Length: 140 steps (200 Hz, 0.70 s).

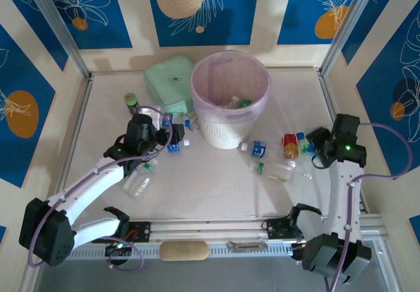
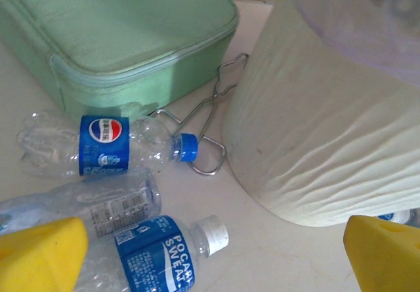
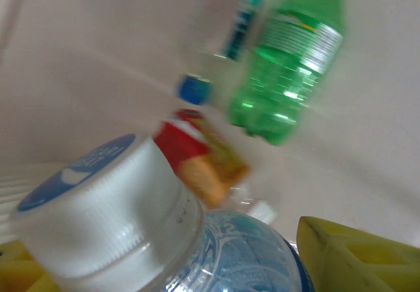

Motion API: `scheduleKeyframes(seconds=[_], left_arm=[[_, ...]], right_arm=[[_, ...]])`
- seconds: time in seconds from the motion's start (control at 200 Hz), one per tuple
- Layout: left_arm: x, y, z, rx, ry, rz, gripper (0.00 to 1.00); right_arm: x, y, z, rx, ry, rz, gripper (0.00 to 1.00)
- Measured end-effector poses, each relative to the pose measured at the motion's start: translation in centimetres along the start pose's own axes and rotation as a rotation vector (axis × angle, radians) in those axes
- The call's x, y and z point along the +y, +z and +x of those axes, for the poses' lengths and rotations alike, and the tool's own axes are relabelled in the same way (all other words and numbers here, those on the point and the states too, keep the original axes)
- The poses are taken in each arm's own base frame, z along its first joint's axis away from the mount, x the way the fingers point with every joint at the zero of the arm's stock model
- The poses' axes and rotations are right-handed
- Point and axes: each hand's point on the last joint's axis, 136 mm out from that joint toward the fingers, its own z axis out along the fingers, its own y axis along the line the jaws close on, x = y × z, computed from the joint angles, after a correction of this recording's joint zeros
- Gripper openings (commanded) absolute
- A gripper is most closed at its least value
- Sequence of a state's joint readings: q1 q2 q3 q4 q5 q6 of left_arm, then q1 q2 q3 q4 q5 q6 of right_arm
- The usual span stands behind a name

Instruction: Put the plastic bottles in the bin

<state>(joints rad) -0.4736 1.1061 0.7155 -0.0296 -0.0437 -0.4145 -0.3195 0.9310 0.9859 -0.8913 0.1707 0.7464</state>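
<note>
- Two grippers show here. The left gripper (image 2: 216,256) is wide open, with one of its yellow pads (image 2: 39,256) in each bottom corner of the left wrist view.
- Between those pads, at the bottom of the frame, a Pocari Sweat bottle (image 2: 157,256) with a white cap lies flat on the table (image 2: 249,239).
- Just above it, at the left of the frame, lie a pale-label bottle (image 2: 98,203) and a Pepsi bottle (image 2: 105,144) with a blue cap.
- The bin (image 2: 328,121) stands on the right side of that view, and its white wavy wall comes down to the table.
- From the top camera the bin sits in the upper middle of the frame. It has a pink bag, and a few bottles (image 1: 236,102) lie inside it.
- The metal tongs (image 2: 210,115) lie in the middle of the left wrist view, between the Pepsi bottle's cap and the bin.
- The mint-green box (image 2: 118,36) is in the upper left, just behind the Pepsi bottle.
- The right gripper (image 3: 174,256) squeezes a white-capped bottle (image 3: 111,200). Its yellow pads press on both sides at the bottom of the right wrist view.
- Behind that bottle, a blurry green bottle (image 3: 289,69) lies at the upper right, and a red-label bottle (image 3: 197,154) lies in the middle.
- From the top camera the right gripper is at the right edge of the frame, well apart from the bin.
- One more see-through bottle (image 1: 140,179) lies beside the left arm, at the lower left.
</note>
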Motion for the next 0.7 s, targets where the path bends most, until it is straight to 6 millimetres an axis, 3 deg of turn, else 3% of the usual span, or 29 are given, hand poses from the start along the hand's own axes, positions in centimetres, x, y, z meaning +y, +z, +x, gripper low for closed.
scheduleKeyframes(seconds=[0.175, 0.345, 0.565, 0.7], left_arm=[[2.3, 0.4, 0.5, -0.006, -0.123, -0.020, 1.00], [4.2, 0.4, 1.3, -0.005, -0.232, -0.040, 1.00], [4.6, -0.4, 1.1, -0.028, -0.283, -0.037, 1.00], [4.5, -1.0, 0.6, -0.053, -0.289, -0.028, 1.00]], right_arm=[[9.1, -3.9, -2.4, -0.029, -0.129, -0.240, 0.33], [17.9, -8.2, -3.2, -0.073, -0.270, -0.460, 0.04], [27.5, -13.7, -2.7, -0.154, -0.411, -0.728, 0.01], [32.5, -15.0, -1.8, -0.182, -0.469, -0.853, 0.01]])
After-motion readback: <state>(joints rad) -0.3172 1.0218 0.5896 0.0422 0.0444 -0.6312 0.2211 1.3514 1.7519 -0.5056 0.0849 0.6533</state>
